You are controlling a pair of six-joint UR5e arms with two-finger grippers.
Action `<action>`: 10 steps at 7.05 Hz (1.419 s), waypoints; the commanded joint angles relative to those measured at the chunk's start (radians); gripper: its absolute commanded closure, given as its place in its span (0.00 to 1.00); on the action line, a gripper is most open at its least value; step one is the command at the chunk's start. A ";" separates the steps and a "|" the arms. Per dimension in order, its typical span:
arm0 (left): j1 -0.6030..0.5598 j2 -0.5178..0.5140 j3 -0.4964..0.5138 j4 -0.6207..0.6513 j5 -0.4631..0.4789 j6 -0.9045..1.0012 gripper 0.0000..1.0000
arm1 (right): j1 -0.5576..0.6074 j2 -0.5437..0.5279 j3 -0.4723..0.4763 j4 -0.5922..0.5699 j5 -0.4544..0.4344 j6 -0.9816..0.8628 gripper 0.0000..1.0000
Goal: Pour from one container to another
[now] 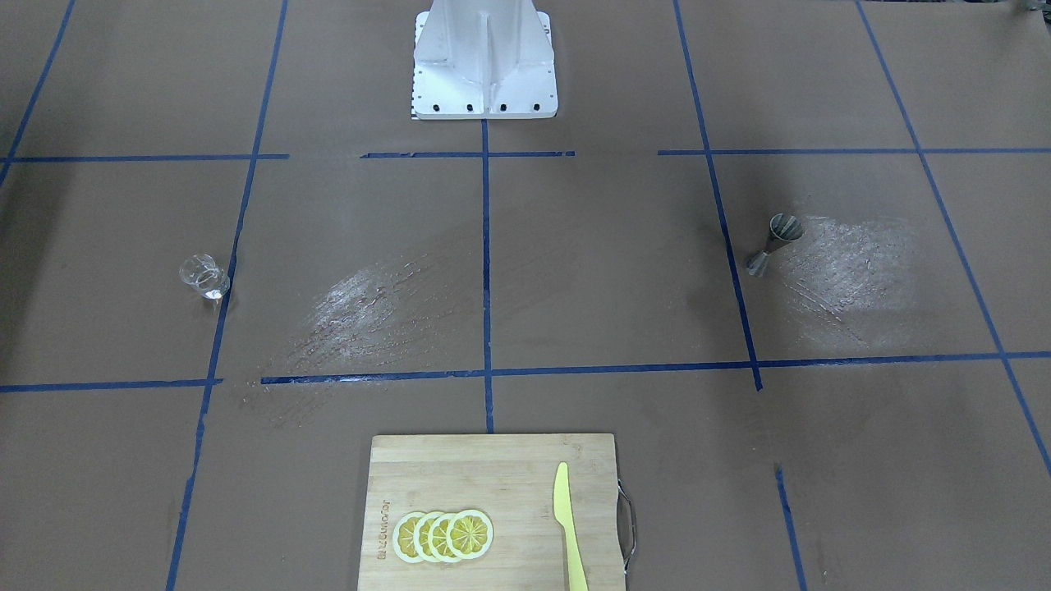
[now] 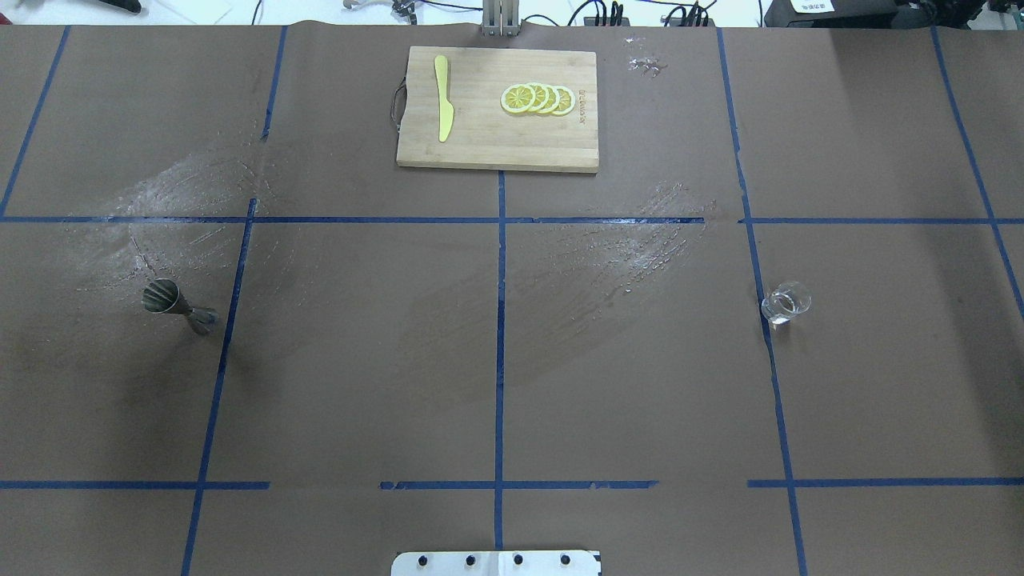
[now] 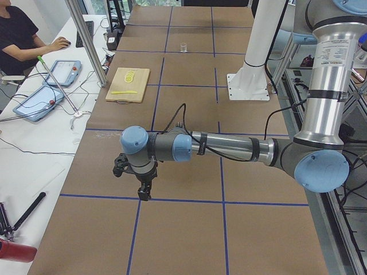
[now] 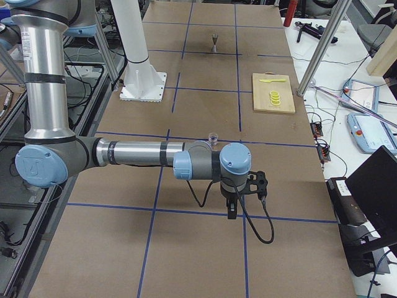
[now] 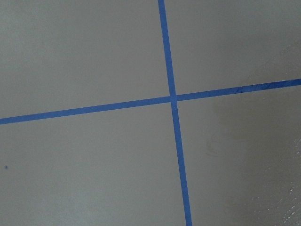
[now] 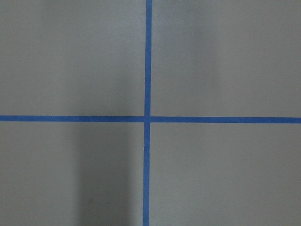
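Overhead exterior: wide brown paper-covered table [image 2: 360, 384], ruled into squares by blue tape lines [image 2: 500, 360], with whitish smears on both halves. No arm anywhere in this view or the front-facing one.

Seen only from the side cameras: left arm [image 3: 229, 149] stretched low over the table at the robot's left end, right arm [image 4: 136, 152] likewise at the right end, each well apart from the task's things. White robot pedestal [image 1: 484, 74] between them at the robot's edge.

Bamboo cutting board [image 2: 496, 136] at the far edge, in the middle.

Left gripper [image 3: 143, 193] and right gripper [image 4: 231, 214] pointing down above bare paper; cannot tell how wide the jaws stand. Nothing but paper and a tape crossing in either wrist view.

On the board: yellow plastic knife [image 2: 442, 98] beside four overlapping lemon slices [image 2: 538, 98].

Steel jigger [image 2: 178, 306] upright on the robot's left half, just beside a tape line.

Clear glass tumbler [image 2: 786, 302] upright on the right half, just beside another tape line, well apart from the jigger.
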 commanded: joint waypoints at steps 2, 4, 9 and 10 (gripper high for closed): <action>0.000 -0.064 -0.077 0.007 0.009 -0.003 0.00 | 0.000 0.002 0.004 0.001 0.007 0.010 0.00; 0.009 -0.147 -0.158 -0.046 -0.029 0.005 0.00 | 0.000 -0.001 0.023 0.004 0.043 0.015 0.00; 0.138 -0.147 -0.230 -0.213 -0.144 -0.341 0.00 | -0.008 -0.014 0.043 0.142 0.070 0.015 0.00; 0.242 -0.126 -0.340 -0.218 -0.036 -0.512 0.00 | -0.008 -0.057 0.035 0.218 0.068 0.007 0.00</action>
